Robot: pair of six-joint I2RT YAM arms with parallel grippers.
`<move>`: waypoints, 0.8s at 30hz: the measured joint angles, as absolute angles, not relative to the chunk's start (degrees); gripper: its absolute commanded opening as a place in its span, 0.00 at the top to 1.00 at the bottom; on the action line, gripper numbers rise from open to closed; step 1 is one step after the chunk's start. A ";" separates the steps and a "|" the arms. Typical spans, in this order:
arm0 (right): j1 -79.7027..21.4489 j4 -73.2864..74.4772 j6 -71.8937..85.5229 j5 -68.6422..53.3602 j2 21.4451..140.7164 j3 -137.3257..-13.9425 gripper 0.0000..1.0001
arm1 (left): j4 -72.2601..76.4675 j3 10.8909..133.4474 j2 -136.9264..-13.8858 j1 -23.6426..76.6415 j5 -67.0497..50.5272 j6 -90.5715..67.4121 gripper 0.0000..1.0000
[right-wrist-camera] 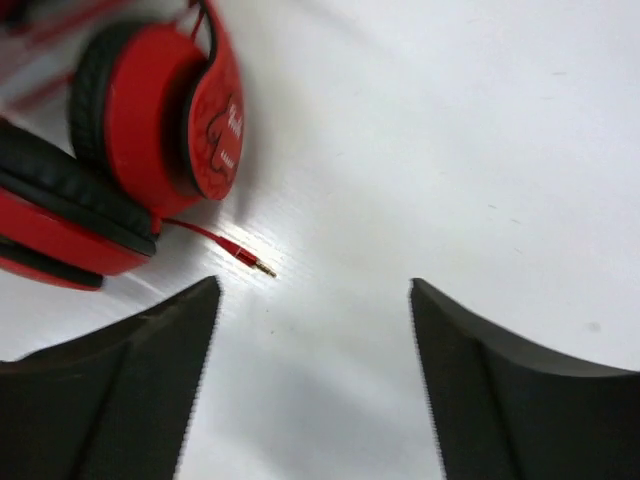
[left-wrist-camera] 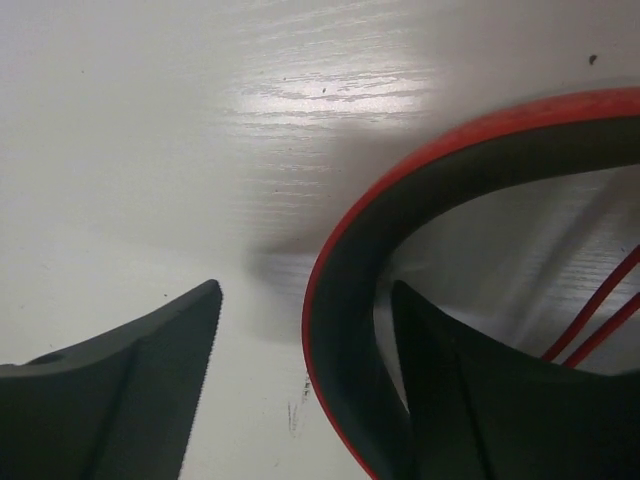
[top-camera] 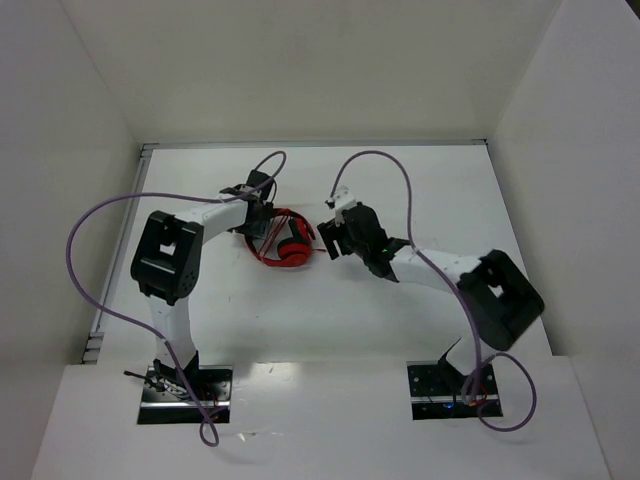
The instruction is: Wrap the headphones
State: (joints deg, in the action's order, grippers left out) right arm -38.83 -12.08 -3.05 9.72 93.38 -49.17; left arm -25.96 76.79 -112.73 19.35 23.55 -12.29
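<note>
Right wrist view, nearest first: right end effector (right-wrist-camera: 315, 285) has its jaws wide apart and holds nothing, with bare white tabletop (right-wrist-camera: 470, 150) between the dark fingers. Just ahead of its left finger lies the small gold-tipped jack plug (right-wrist-camera: 252, 263), flat on the tabletop at the end of the thin red cable (right-wrist-camera: 195, 232). Beyond that are the red over-ear headphones (right-wrist-camera: 150, 120), ear cups stacked close together, black pads showing.

Left wrist view: left end effector (left-wrist-camera: 306, 295) is also well open, nothing clamped. The black-and-red curved headband (left-wrist-camera: 345, 330) passes between its fingers, right finger inside the loop, left finger outside. I can't tell whether either finger touches the band. Two strands of cable run across the loop further in.

Top view: headphones sit mid-tabletop between the two end effectors, left one at the headband side, right one just beside the cups.

Likely step: leave the wrapped headphones on the table and draw both open grippers back.

To do it well:
- Keep the left open and draw it straight off the headband (a skewed pull could twist the band).
- The right should stay open and keep clear of the plug and the cable just behind it.
- Lift the fingers clear of the band, or the cups may drag.
</note>
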 measured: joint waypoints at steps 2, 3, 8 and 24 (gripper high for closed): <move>-38.30 -11.81 0.30 11.62 86.74 -47.09 0.08 | -26.00 76.79 -112.38 19.33 22.79 -12.01 0.11; -37.56 -11.51 1.93 12.08 83.94 -46.81 0.07 | -26.15 76.79 -112.09 19.31 22.26 -12.01 0.08; -30.79 -6.87 10.57 15.18 73.28 -48.18 0.00 | -27.44 76.79 -108.77 19.33 20.18 -12.14 0.00; -29.58 10.76 18.55 10.87 61.60 -42.24 0.00 | -23.81 60.66 -81.32 19.33 14.24 -15.31 0.00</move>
